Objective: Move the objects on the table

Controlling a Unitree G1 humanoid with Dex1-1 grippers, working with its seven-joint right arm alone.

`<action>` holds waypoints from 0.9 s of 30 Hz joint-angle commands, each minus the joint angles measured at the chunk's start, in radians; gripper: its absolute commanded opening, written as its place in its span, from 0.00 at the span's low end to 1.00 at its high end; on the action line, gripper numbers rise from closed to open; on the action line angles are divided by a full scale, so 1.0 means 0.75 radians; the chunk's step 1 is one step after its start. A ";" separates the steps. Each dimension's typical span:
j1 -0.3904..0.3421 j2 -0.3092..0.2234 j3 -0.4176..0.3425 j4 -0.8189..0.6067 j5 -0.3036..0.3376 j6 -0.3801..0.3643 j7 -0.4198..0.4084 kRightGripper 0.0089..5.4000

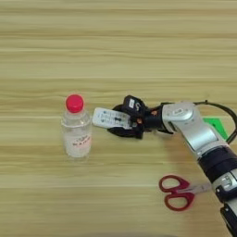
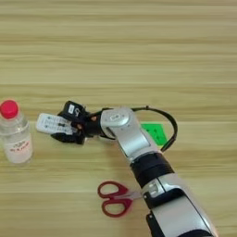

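A small clear plastic bottle (image 1: 76,127) with a red cap stands upright left of centre on the light-yellow wooden table (image 1: 115,46). Just right of it lies the slim white remote (image 1: 110,118), its right end between the two black fingers of my right gripper (image 1: 128,119), which is opening. In the right eye view the bottle (image 2: 15,133) sits at the left edge, with the remote (image 2: 53,124) and the gripper (image 2: 70,124) beside it. The silver forearm (image 1: 196,129) comes in from the lower right. The tiny white block is out of view.
Red-handled scissors (image 1: 178,191) lie near the front right, beside the forearm. The green-topped puzzle cube sits on the table behind the arm, partly covered by it. A black cable (image 2: 169,121) loops off the arm.
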 commanded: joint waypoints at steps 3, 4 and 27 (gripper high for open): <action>-0.069 -0.036 -0.038 -0.065 0.031 -0.048 0.011 0.79; -0.063 -0.043 -0.039 -0.079 0.036 -0.057 0.022 0.81; -0.088 -0.249 -0.318 -0.170 0.240 -0.125 0.144 1.00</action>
